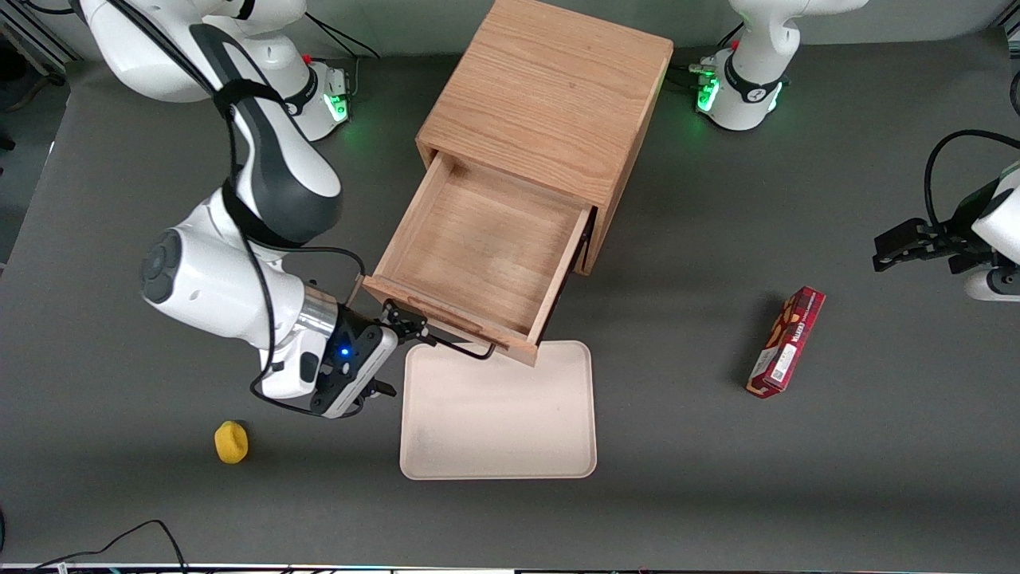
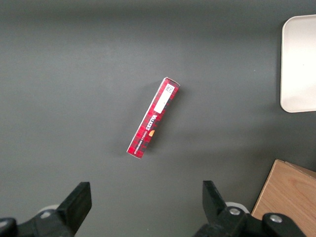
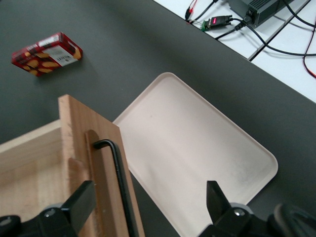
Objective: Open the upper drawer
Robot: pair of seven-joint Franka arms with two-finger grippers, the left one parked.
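The upper drawer [image 1: 486,247] of the light oak cabinet [image 1: 550,104] stands pulled far out, its shallow box body bare inside. Its black wire handle [image 1: 454,344] runs along the drawer front, nearest the front camera. My right gripper [image 1: 402,323] is at the handle's end toward the working arm. In the right wrist view the gripper [image 3: 148,197] is open, with the handle [image 3: 118,177] and its wooden strip between the two fingers, touching neither.
A beige tray [image 1: 498,414] lies on the table just in front of the open drawer, partly under its front edge. A red snack box [image 1: 786,341] lies toward the parked arm's end. A small yellow object [image 1: 231,442] lies near the working arm.
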